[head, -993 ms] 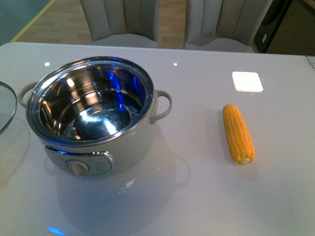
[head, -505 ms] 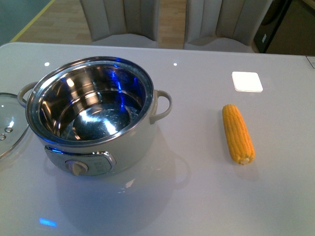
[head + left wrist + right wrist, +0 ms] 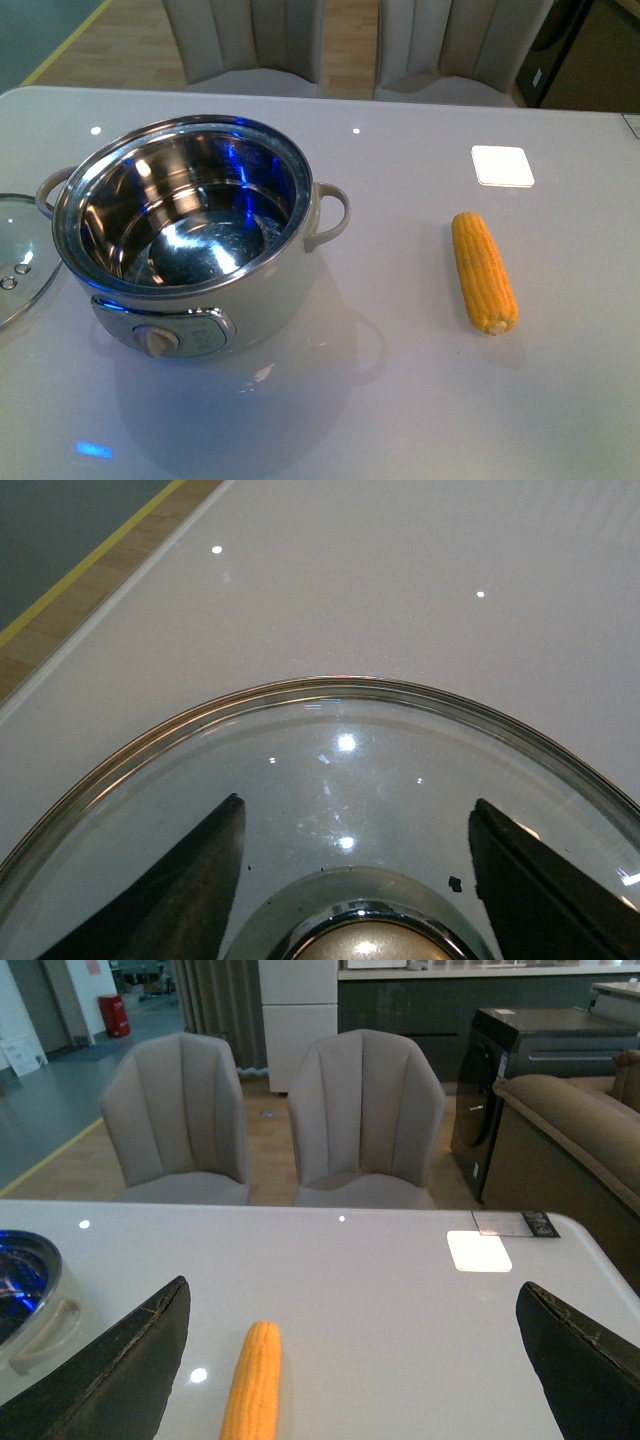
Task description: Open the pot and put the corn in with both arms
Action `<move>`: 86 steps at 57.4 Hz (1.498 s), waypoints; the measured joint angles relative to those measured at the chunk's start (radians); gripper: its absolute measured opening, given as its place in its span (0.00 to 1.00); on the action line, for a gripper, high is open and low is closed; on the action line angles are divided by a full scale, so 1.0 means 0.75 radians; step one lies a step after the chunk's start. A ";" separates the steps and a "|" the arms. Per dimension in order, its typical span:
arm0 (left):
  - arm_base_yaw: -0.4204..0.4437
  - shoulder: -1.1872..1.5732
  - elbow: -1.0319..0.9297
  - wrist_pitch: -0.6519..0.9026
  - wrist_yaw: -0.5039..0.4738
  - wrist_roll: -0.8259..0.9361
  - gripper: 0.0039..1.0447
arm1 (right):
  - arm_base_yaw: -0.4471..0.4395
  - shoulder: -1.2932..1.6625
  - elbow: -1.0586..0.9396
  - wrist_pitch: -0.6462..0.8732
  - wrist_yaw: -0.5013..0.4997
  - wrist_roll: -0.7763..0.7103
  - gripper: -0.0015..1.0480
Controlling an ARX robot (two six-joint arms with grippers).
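Two grippers are at work here, each seen only through its own wrist camera. The left gripper (image 3: 357,802) hangs right over the glass lid (image 3: 340,720), its dark fingers (image 3: 190,890) spread wide on either side of the lid's metal knob (image 3: 365,948) and clear of it, so the jaws stand open and hold nothing. From the front, that glass lid (image 3: 15,265) lies flat at the far left edge of the white worktop (image 3: 400,380), just beside the pot's left loop handle. I cannot tell whether it rests on the surface or sits a little above it.

The pot (image 3: 190,230) stands uncovered on the left half of the worktop. Its shiny steel bowl is bare inside with blue glints on the wall, and its dial panel faces the robot.

The corn cob (image 3: 484,272) lies on the worktop well to the right of the pot, lengthwise away from the robot, thicker end nearer. A white square patch (image 3: 502,166) shows on the surface beyond it.

The right gripper (image 3: 352,1288) hovers above that side, jaws wide apart and empty. The corn cob (image 3: 252,1380) lies on the worktop below, between its two fingers (image 3: 120,1370), nearer the one on the pot's side. Two grey chairs (image 3: 365,1110) stand behind the worktop.
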 joint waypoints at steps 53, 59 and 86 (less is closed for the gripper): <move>0.035 -1.058 -0.598 -0.123 0.136 -0.136 0.93 | 0.000 -0.001 0.000 0.000 0.000 0.000 0.92; -0.010 -1.257 -0.726 -0.174 0.138 -0.155 0.93 | 0.000 0.000 0.000 0.000 -0.001 0.000 0.92; -0.209 -2.057 -1.150 -0.601 0.023 -0.195 0.93 | -0.001 -0.001 0.000 0.000 -0.001 -0.001 0.92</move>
